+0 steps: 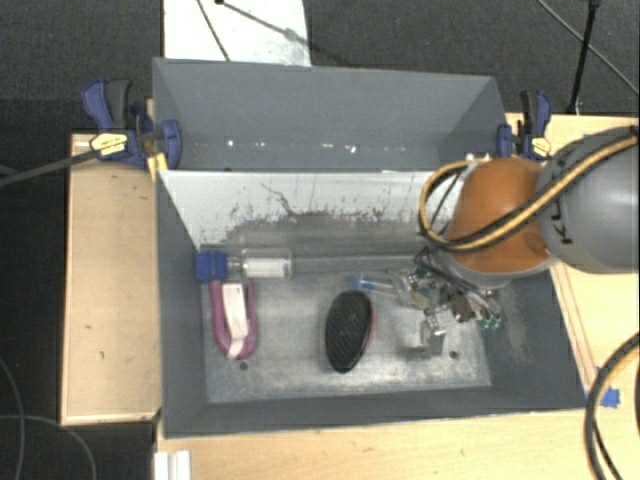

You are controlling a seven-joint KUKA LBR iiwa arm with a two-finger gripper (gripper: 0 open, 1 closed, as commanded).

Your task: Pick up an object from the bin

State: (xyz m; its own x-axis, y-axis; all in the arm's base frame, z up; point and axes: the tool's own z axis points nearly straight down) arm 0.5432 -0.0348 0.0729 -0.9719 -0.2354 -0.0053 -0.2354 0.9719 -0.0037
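My gripper [433,330] hangs low over the bin floor in the right half, below the orange wrist cover. Just to its left lies a black oval brush [348,330] with a ribbed top, a short gap away from the gripper. A thin bluish stick [366,285] lies behind the brush, pointing toward the gripper. Nothing shows in the gripper's grasp.
At the left of the bin lies a pink and purple oblong thing [233,318]. Behind it, along the back wall, lies a clear tube with a blue cap [243,265]. The arm and its cables cover the bin's right back corner.
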